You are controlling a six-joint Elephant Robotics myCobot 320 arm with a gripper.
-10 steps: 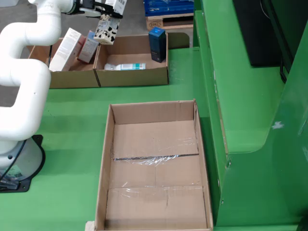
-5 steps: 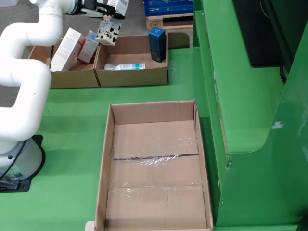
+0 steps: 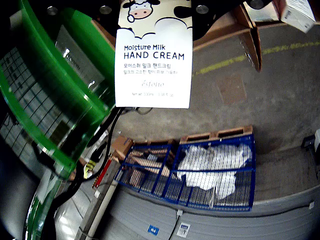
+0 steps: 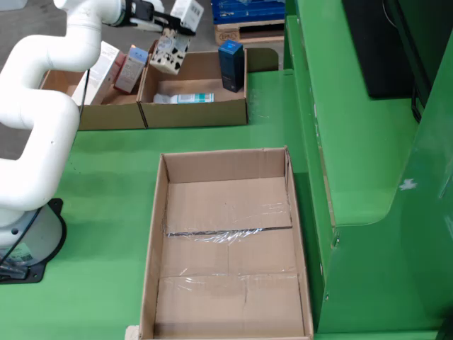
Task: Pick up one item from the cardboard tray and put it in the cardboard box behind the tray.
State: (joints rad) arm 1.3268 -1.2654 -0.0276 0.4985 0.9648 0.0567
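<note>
- While the hand cream carton hangs in the air above the cardboard tray, the pick looks done and the placing is not: the large cardboard box nearest the fixed camera holds nothing.
- Gripper: closed around the carton's middle; in the wrist view the black jaw parts press against the carton from both sides, and no gap shows.
- Hand cream carton, wrist view: white, cow face at the top, print reading "Moisture Milk HAND CREAM". Long axis runs away from the gripper, one free end pointing outward.
- In the fixed view the carton is tilted, one end down and toward the tray's left wall, its other end up and to the right.
- Left in the tray: a white tube with a teal band lying flat on the floor, and a dark blue box standing upright at the right-hand end.
- A second tray touches the cardboard tray's left side and holds a tall white box and a pinkish box, both leaning.
- Remaining, by my judgement: carry the carton from above the tray to the large box, lower it, let go.
</note>
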